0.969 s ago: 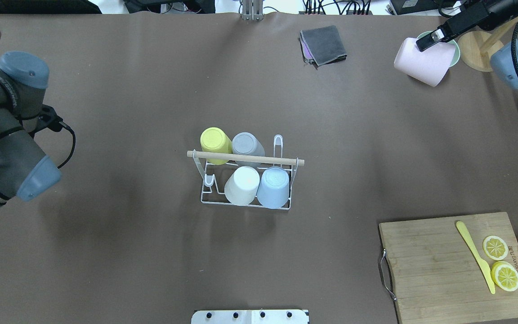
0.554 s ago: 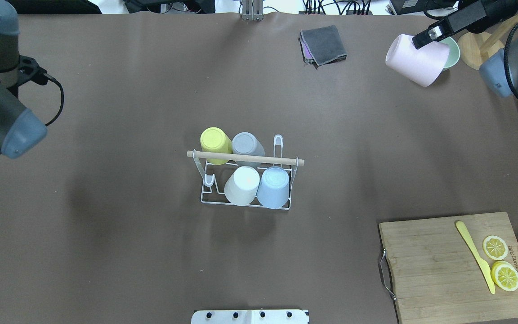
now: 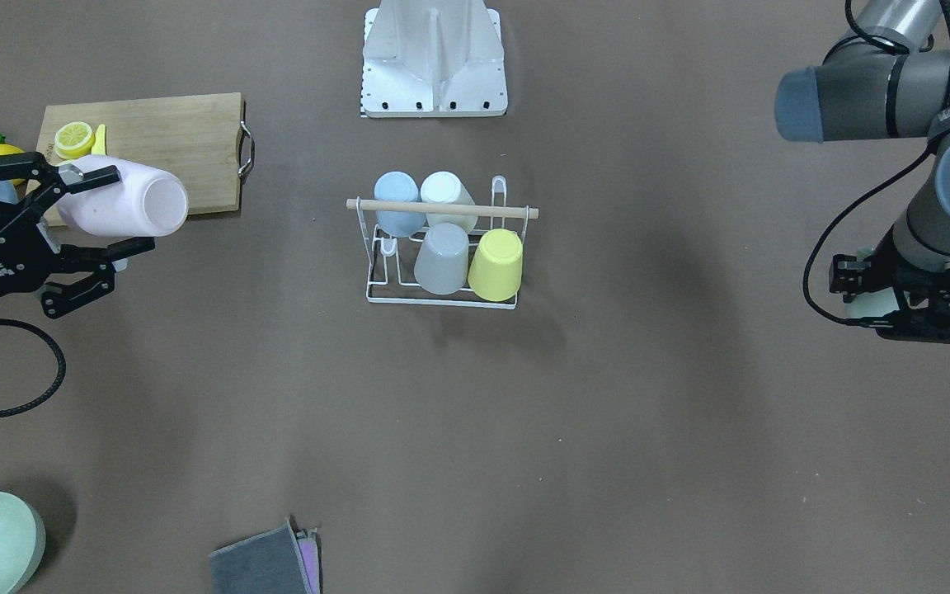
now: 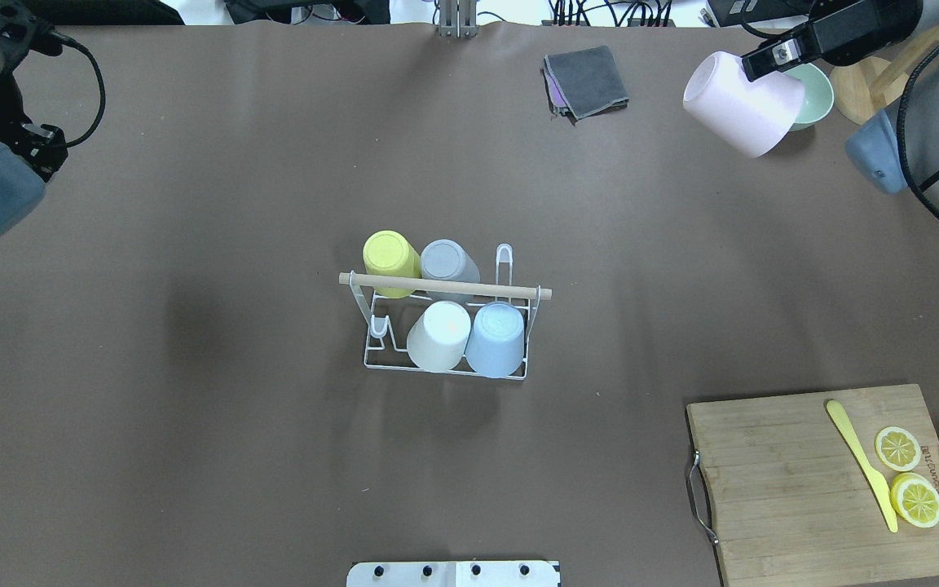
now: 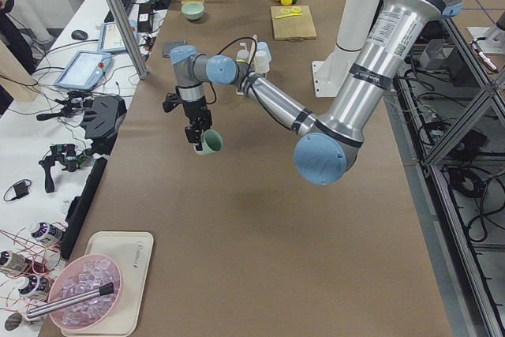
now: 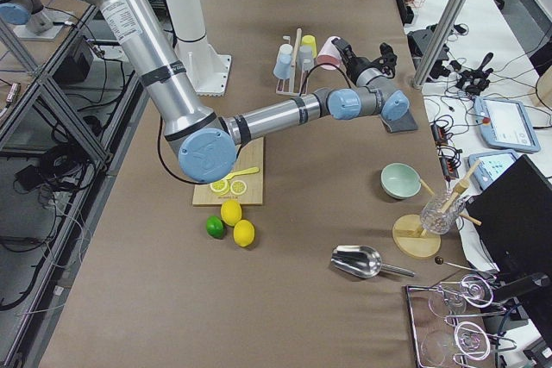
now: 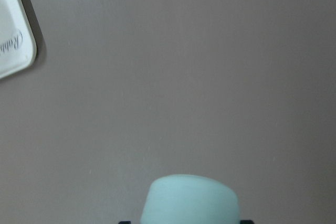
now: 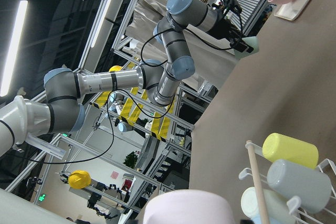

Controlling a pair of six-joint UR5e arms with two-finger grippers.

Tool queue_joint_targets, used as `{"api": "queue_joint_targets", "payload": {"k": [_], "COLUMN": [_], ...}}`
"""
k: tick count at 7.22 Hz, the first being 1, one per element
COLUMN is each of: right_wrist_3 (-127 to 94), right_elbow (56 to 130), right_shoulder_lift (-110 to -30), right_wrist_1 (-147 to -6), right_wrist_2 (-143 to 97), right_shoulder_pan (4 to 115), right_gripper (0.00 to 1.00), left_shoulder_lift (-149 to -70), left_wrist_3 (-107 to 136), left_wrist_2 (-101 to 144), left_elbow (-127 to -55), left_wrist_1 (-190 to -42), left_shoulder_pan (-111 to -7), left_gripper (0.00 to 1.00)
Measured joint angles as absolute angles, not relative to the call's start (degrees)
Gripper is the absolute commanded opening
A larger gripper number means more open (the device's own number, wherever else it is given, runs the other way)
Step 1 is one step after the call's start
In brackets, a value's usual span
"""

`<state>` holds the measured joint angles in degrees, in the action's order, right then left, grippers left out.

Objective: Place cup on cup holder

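In the front-facing view, the cup holder is seen standing in the middle of the tabletop. Four cups are set upside down on its prongs: a blue cup, a white cup, a grey cup and a yellow cup. The right gripper is clamped on a pink cup. This cup is held on its side in the air, over the edge of a cutting board and well apart from the cup holder.

In the overhead view, the pink cup is found at the far right of the tabletop, just beside a green bowl. Its closed base is turned toward the middle of the tabletop.

In the left side view, the left gripper is pointed down, and a green cup is carried at its tip above the tabletop.

In the right side view, the pink cup is shown raised, near the cup holder's end.

In the left wrist view, the green cup is held clamped at the lower edge, with the tabletop under it. A corner of a white tray is seen at the left.

In the right wrist view, the pink cup fills the lower edge, and the cup holder lies at the lower right.
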<state>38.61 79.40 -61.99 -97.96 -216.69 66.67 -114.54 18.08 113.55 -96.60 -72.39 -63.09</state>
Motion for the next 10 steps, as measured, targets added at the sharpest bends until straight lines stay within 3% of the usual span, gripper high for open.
{"api": "queue_joint_targets", "payload": {"k": [6, 10], "right_wrist_3": [54.5, 64.6], "right_elbow": [76.6, 69.4], "right_shoulder_lift": [-61.6, -59.0], "right_wrist_1": [-95.7, -91.1], "right_wrist_2": [-229.8, -235.9], "right_shoulder_pan": [60.0, 58.5], "right_gripper": [0.25, 0.25], "left_shoulder_lift": [-111.8, -111.3], "left_wrist_3": [45.2, 59.2], "left_wrist_2": [107.4, 98.0], "left_elbow": [-96.4, -96.1], "left_wrist_1": [-108.7, -129.5], "left_shoulder_pan": [-63.5, -61.4], "left_gripper": [0.43, 0.43]}}
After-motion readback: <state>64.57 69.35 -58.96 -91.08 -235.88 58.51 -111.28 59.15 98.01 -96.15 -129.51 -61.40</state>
